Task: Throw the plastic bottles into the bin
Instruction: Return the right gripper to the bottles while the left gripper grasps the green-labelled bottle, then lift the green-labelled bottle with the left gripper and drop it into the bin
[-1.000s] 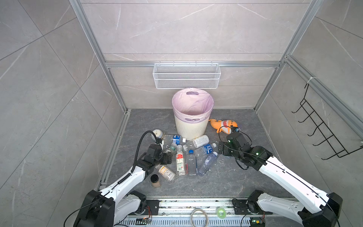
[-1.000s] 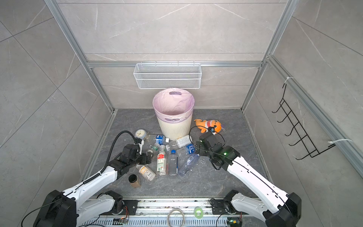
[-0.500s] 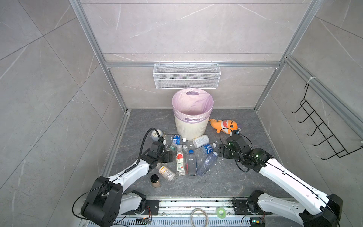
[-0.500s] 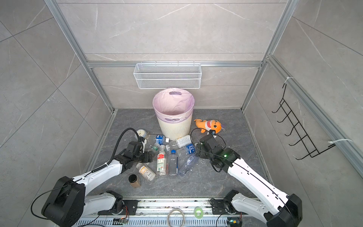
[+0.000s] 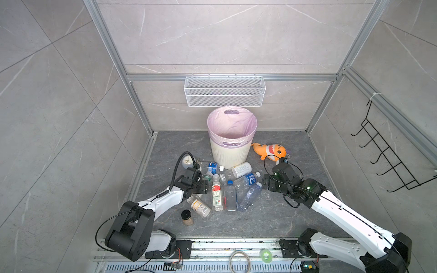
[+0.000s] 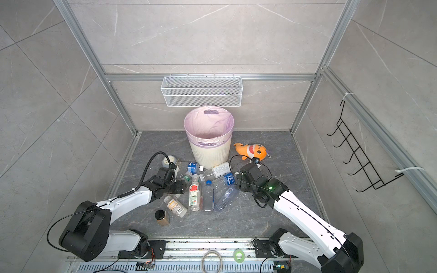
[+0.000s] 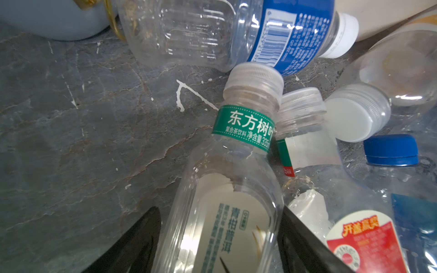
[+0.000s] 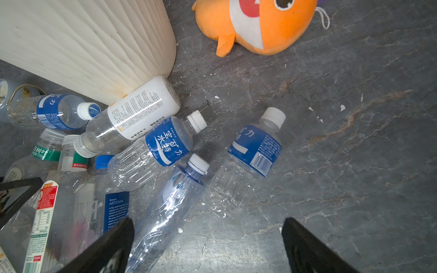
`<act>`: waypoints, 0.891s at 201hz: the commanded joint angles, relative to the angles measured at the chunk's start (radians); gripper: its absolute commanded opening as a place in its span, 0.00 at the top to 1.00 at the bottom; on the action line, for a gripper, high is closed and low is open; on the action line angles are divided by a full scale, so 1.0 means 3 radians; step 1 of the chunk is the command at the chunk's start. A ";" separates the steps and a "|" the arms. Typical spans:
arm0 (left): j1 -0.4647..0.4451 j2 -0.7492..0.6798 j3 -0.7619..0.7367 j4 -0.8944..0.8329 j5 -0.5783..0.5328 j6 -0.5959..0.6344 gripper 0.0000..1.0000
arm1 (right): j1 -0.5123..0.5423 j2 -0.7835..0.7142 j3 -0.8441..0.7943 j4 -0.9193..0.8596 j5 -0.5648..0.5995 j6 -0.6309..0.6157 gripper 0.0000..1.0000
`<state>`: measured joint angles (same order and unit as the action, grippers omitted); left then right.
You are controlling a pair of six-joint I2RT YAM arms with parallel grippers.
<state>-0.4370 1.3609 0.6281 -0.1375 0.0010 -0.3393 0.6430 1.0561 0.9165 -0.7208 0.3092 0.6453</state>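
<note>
Several clear plastic bottles [image 5: 227, 189] lie in a heap on the grey floor in front of the cream ribbed bin [image 5: 230, 156], which has a pink liner. At the heap's left edge my left gripper [image 7: 220, 227] is shut on a bottle with a green neck band [image 7: 243, 123], one finger against each side. In both top views this gripper [image 5: 203, 188] [image 6: 182, 186] sits low. My right gripper [image 8: 208, 236] is open well above the floor at the heap's right side [image 5: 264, 184]. A crushed bluish bottle [image 8: 170, 205] lies by one of its fingers, and a blue-labelled bottle [image 8: 253, 151] lies just ahead.
An orange plush shark [image 5: 269, 151] lies right of the bin. A round pale-blue clock [image 5: 188, 162] stands behind the left gripper. A black-lidded jar [image 5: 186, 216] stands near the front. A white wire basket [image 5: 224, 91] hangs on the back wall and a black hook rack [image 5: 390, 153] on the right wall.
My left gripper has pushed forward into the heap and its jaws have narrowed around the green-banded bottle. The right gripper has sunk a little toward the bottles and stayed open.
</note>
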 commanded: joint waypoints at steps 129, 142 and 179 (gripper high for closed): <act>-0.0043 -0.0598 -0.0248 0.0195 -0.0096 0.0080 0.38 | 0.0002 -0.0062 -0.0122 0.0045 -0.0021 0.0094 0.02; -0.0042 -0.0778 -0.0341 0.0242 -0.0101 0.0083 0.38 | -0.0001 -0.0091 -0.0157 0.0074 -0.0023 0.0099 0.03; -0.0044 -0.1225 -0.0548 0.0333 -0.0144 0.0091 0.40 | 0.0001 -0.0165 -0.0240 0.0139 -0.0033 0.0099 0.03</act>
<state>-0.4454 1.0698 0.4870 -0.0986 -0.0250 -0.3359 0.6430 1.0313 0.8665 -0.7002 0.3054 0.6624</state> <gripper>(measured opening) 0.608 0.973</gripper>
